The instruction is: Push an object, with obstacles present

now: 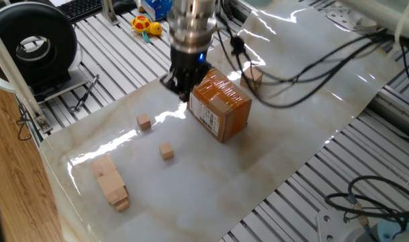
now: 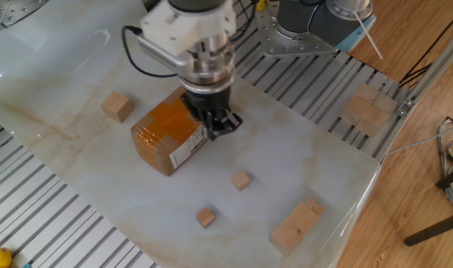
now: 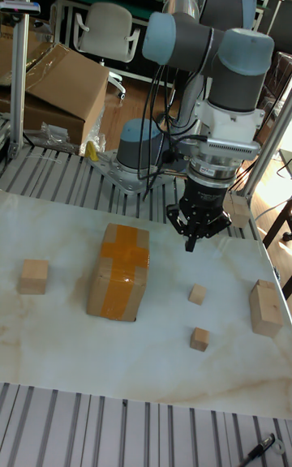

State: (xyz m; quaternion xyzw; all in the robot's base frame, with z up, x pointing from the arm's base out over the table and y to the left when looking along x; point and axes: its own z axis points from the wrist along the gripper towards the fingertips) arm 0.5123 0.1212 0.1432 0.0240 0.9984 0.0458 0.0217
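Tan wood, plain and small, the nearer cube (image 2: 241, 180) sits alone on the marble-patterned table (image 2: 315, 160), close to the hand (image 2: 225, 125) but apart from it, on the side away from the cardboard box (image 2: 165, 138). A second small cube (image 2: 205, 217) lies a little beyond the first, farther from the hand and touching nothing. The hand points straight down, its two fingers clenched together on nothing, well above the table; the tips are clear of the surface. It hangs just beside the long side of the orange-brown box, whose taped top shines and whose white label faces out at the side. Past both small cubes, well away from the hand near the table's edge, lie the long stacked blocks (image 2: 297, 223). On the far side of the box from the hand stands the bigger cube (image 2: 117, 106), clear of the box.
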